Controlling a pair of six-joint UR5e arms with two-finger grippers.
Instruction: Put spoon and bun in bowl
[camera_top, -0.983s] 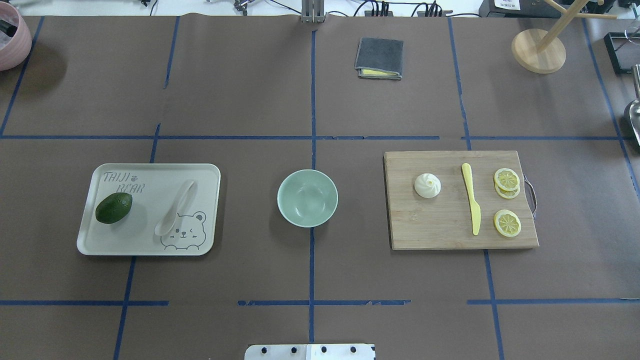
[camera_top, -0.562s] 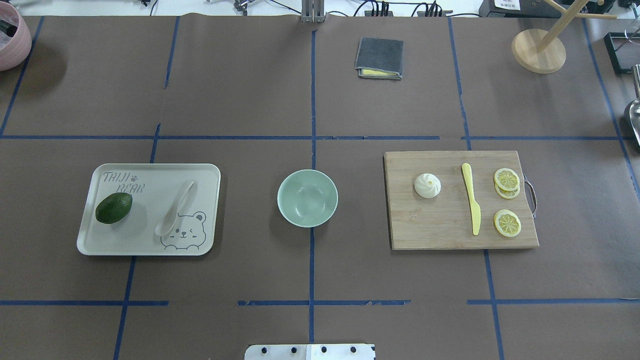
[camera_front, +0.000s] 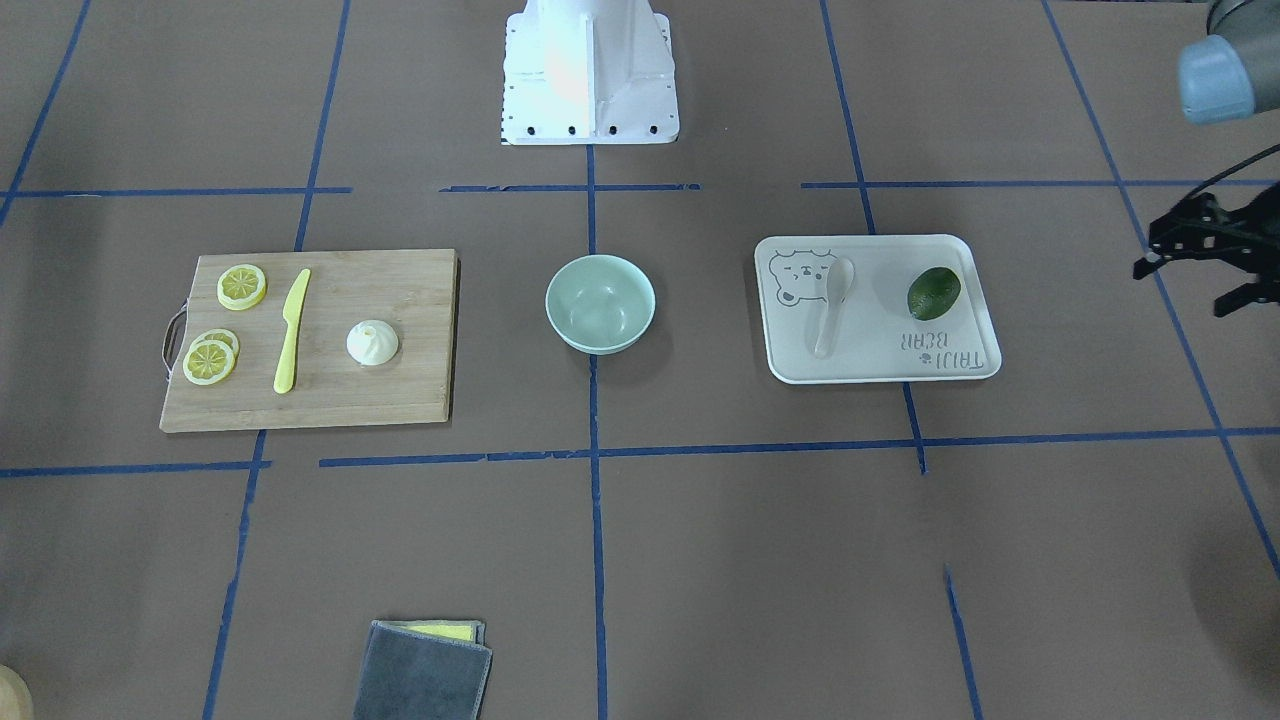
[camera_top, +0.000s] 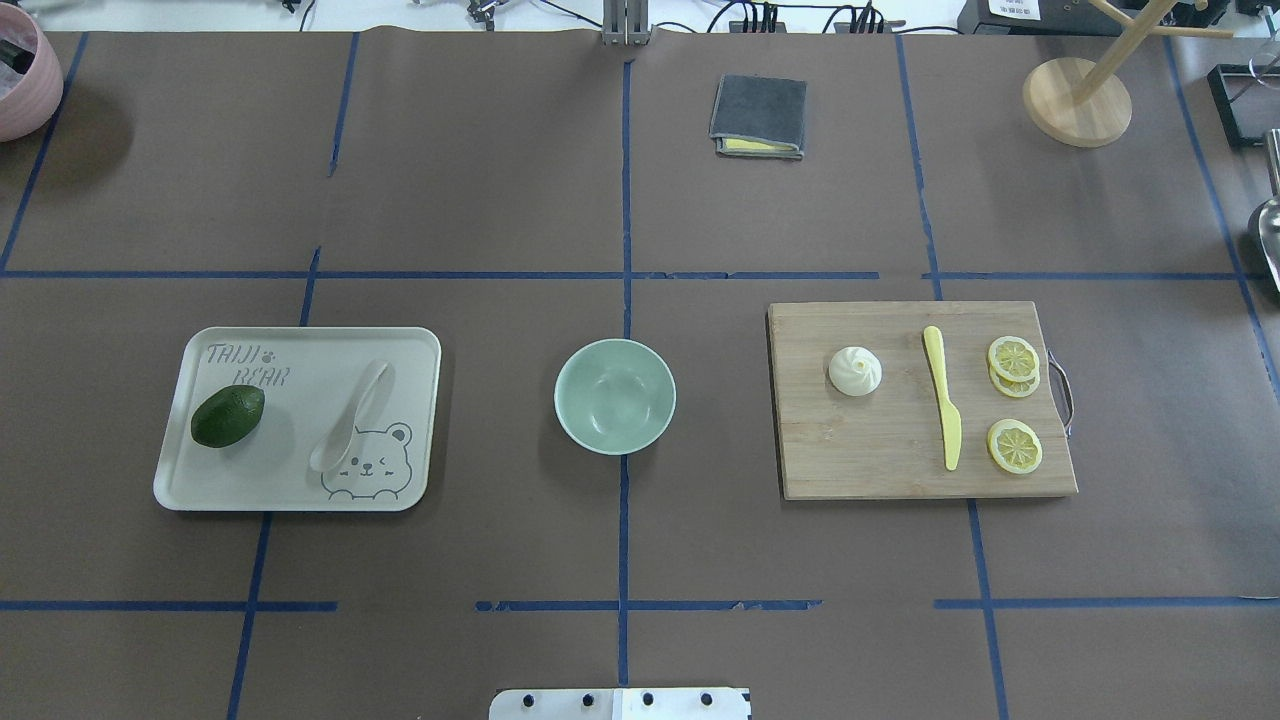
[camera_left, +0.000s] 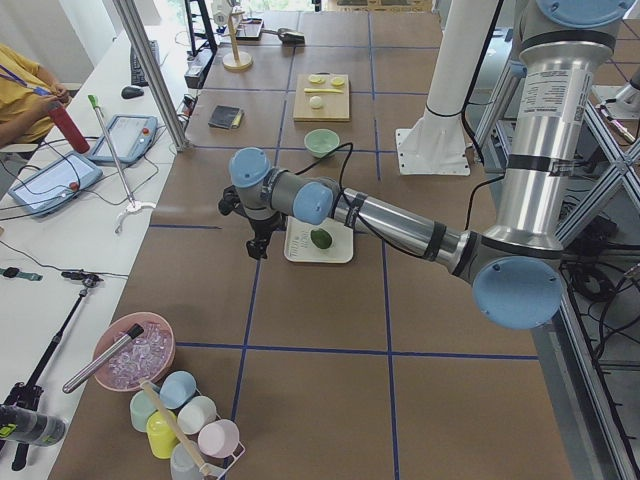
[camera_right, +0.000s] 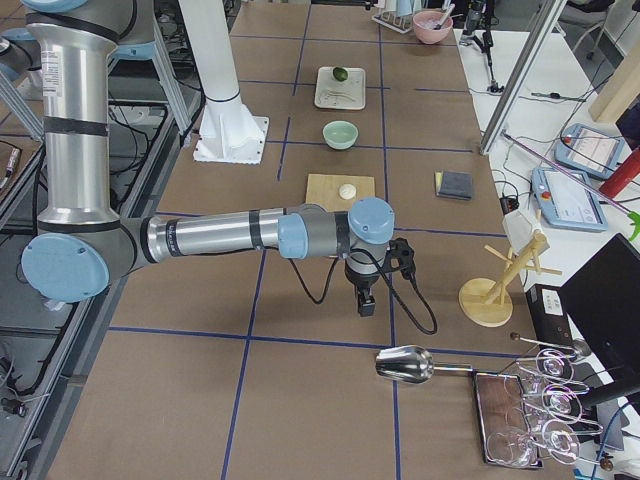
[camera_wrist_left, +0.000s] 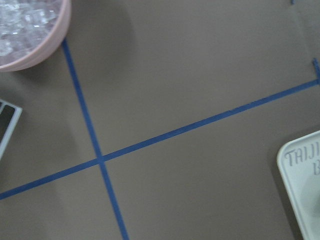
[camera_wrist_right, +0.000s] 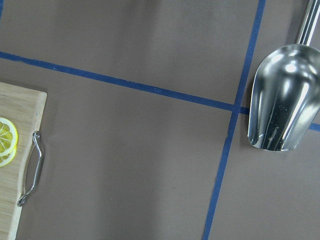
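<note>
Over on the left of the overhead view, the spoon (camera_top: 352, 418) lies on a pale tray (camera_top: 300, 335). Its long way runs almost up and down the frame, with the scoop at the lower end. The bun (camera_top: 855, 371) sits on a wooden board (camera_top: 870, 455) on the right side. The bowl (camera_top: 562, 400) stands between them in the middle, with neither thing in it yet.

The left gripper (camera_left: 258, 240) hangs over the bench (camera_top: 450, 560) just off the tray's outer side, so the spoon lies inward from it, toward the bowl. That arm is the nearer one for the spoon. It is stretched out low, wrist bent, gripper pointing down. It is fully open, and nothing seems to be in it.

The right gripper (camera_right: 366, 298) hangs the same way past the board's handle end, nearer the bun. That one is fully open too.
</note>
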